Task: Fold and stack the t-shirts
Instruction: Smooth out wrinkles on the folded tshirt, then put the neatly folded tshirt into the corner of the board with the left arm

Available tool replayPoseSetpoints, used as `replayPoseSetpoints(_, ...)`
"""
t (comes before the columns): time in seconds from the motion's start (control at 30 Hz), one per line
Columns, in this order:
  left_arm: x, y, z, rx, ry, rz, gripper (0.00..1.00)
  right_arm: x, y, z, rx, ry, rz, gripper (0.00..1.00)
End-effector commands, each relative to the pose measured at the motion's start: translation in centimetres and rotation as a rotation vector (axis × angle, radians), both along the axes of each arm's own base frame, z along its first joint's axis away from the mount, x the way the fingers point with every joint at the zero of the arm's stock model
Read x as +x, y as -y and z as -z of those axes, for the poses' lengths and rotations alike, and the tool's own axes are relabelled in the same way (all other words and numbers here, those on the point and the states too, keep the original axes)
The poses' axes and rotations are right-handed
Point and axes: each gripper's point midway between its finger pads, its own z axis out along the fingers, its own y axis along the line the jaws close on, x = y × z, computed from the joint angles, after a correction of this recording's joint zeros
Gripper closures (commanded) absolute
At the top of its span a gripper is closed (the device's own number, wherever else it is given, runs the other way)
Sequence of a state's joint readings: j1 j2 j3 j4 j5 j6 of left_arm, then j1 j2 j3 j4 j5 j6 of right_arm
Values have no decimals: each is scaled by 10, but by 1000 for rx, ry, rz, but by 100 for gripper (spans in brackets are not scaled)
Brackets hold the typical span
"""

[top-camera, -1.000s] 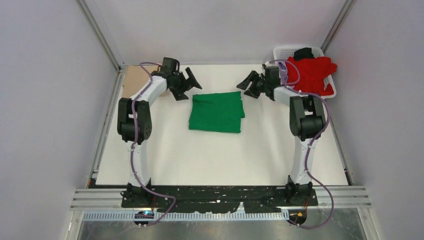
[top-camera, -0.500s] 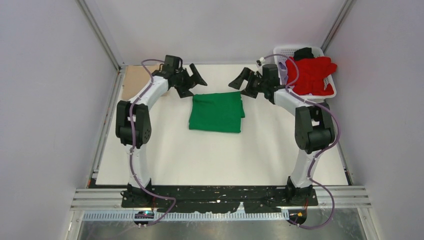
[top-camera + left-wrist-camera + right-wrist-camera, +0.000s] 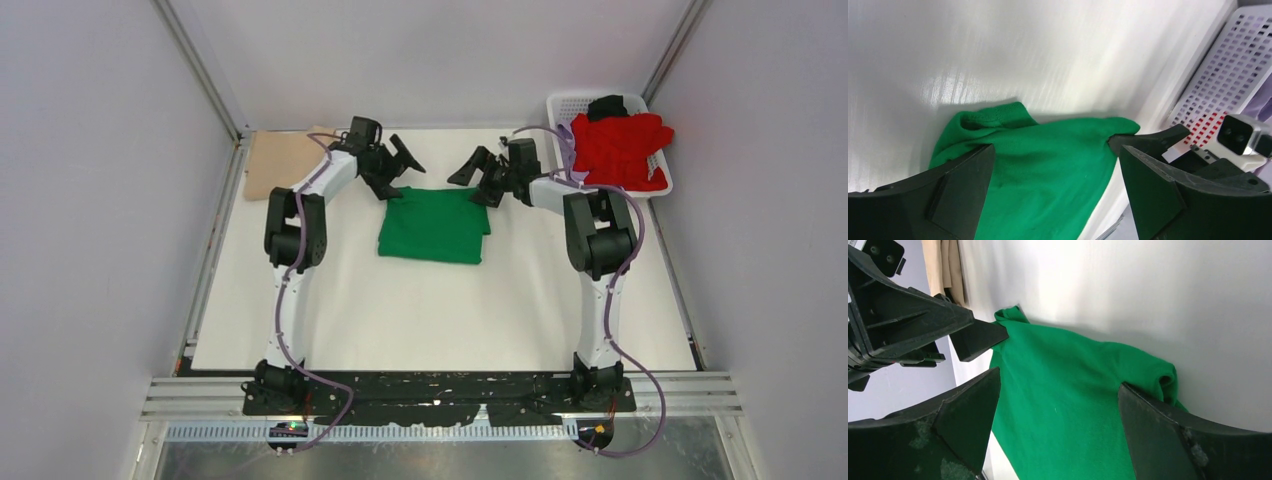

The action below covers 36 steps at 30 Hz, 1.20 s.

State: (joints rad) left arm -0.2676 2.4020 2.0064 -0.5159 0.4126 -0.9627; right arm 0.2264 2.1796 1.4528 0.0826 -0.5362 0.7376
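A folded bright green t-shirt [image 3: 433, 225] lies flat in the middle of the white table. It also shows in the left wrist view [image 3: 1043, 170] and the right wrist view [image 3: 1073, 405]. My left gripper [image 3: 397, 167] is open and empty above the shirt's far left corner. My right gripper [image 3: 477, 175] is open and empty above its far right corner. The two grippers face each other. A tan t-shirt [image 3: 278, 163] lies folded at the far left. A red t-shirt [image 3: 620, 148] hangs over the basket with a black garment [image 3: 606, 105] behind it.
The white lattice basket [image 3: 562, 105] stands at the far right corner, seen in the left wrist view too [image 3: 1233, 70]. Grey walls close in the table on three sides. The arm bases sit at the near edge.
Both grippers have moved inward toward each other along the far edge of the green shirt, and now hang over its far corners. The shirt has not moved.
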Motion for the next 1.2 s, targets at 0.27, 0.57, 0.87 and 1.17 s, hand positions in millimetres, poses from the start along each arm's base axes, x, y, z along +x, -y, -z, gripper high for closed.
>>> replayPoseSetpoints(0.27, -78, 0, 0, 50, -114, 48, 0, -75, 20, 42, -103, -151, -65, 5)
replayPoseSetpoints(0.57, -179, -13, -50, 153, 73, 179, 0, -140, 30, 2, -135, -31, -142, 5)
replayPoseSetpoints(0.87, -225, -36, -45, 295, 91, 237, 0, -143, 52, -92, -186, 249, -27, 5)
replayPoseSetpoints(1.17, -238, -21, -2, 355, 8, 312, 4, -171, 124, -113, -282, 333, 267, 4)
